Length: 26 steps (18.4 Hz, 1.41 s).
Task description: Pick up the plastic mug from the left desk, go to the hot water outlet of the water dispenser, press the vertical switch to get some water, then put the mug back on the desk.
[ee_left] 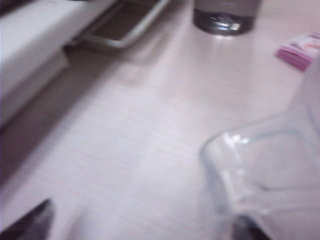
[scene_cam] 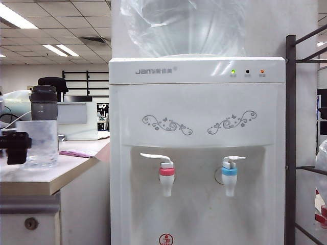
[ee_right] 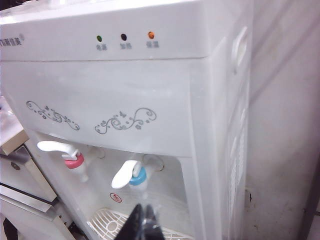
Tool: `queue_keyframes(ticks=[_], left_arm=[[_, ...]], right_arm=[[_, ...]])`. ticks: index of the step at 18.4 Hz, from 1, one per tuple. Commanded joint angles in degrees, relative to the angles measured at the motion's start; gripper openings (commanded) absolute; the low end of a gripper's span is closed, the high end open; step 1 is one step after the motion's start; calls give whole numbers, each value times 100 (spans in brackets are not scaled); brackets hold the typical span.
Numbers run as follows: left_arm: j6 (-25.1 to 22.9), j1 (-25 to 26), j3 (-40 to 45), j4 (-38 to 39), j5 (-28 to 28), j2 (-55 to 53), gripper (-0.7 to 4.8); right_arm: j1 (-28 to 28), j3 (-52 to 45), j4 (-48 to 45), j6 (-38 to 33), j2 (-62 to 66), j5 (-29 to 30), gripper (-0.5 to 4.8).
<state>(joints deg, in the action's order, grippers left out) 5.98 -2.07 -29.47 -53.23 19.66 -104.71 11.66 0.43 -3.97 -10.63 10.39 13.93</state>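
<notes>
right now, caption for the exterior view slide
Clear mug on the desk by the left tool, beside the Jam dispenser.

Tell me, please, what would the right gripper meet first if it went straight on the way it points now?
Probably the dispenser. The right gripper, shut, points at its recess, below the blue tap and over the drip grille. Which part comes first is unclear, since depth is hard to judge.

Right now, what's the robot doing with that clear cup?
Left gripper open beside plastic mug, mug standing on left desk. Right gripper shut, facing water dispenser. Grey bottle behind mug.
</notes>
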Motion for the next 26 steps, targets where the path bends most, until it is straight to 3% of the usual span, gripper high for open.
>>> queue_keyframes(ticks=[1,12,14,16,17,18,22,26], left_arm=[[-44,-9,7,87,-199,52,467],[-258,-9,1191,234,-350,1613,464],[-275,-9,1582,240,-352,2347,434],[-315,-7,1801,247,-361,2824,294],[-507,-9,1939,256,-369,3141,106],[-557,-9,2072,258,-409,3512,11],[-907,-4,2133,302,-142,4225,-6],[-896,-7,2133,-348,-74,4312,-6]], right_arm=[[2,2,-87,17,4,-9,0],[2,2,-87,17,7,-9,-1],[2,2,-85,17,7,-9,-1],[2,2,-83,17,4,-9,0],[2,2,-83,17,4,-9,-1],[2,2,-83,17,2,-7,-1],[2,2,-81,17,4,-9,-1],[2,2,-81,17,2,-9,-1]])
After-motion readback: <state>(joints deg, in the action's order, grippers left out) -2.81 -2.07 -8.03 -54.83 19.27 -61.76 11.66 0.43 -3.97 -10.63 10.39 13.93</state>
